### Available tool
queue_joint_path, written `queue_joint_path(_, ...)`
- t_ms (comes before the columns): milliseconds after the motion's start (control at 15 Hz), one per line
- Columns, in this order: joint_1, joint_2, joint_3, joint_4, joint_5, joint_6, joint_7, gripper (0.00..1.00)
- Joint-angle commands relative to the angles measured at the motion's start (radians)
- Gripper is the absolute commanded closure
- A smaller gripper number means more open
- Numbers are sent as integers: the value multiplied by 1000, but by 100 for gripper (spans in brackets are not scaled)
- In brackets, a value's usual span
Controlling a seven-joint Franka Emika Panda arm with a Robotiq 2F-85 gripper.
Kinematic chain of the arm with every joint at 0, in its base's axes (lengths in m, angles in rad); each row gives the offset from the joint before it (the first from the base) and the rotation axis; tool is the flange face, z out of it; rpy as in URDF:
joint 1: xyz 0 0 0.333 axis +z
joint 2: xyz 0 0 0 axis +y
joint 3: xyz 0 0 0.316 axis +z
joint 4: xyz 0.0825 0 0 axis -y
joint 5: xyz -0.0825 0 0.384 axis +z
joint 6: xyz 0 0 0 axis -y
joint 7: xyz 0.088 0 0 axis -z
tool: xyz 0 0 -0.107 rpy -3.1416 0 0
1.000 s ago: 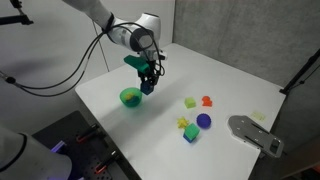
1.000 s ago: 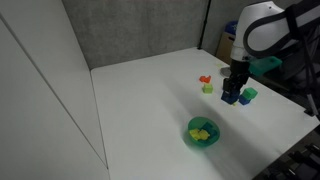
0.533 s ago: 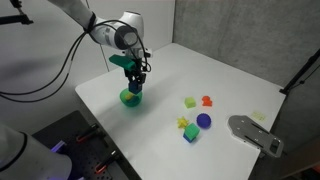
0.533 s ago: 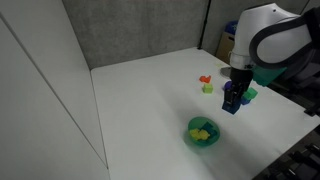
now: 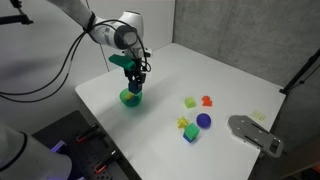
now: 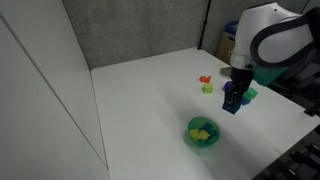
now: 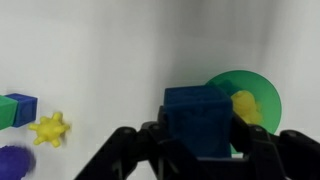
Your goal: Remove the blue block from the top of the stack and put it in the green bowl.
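Hand (image 5: 135, 86) | holding the blue block (image 7: 200, 118) tight | high up, a little to the side of the green bowl (image 7: 264, 90) | a yellow piece (image 7: 243, 106) inside the bowl

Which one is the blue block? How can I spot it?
Find the white table, then the robot's gripper by the green bowl. The blue block is pinched in it: a dark blue cube, not round like the purple-blue piece on the table.
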Motion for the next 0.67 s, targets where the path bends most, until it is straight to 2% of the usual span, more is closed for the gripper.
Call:
queue_joint_path(0,8,-3,12,0,-55,10,25,68)
queue_joint_path(333,53,34,44,16,-142,19,43,68)
queue_joint_path(600,97,97,59,32,-211,76,74,68)
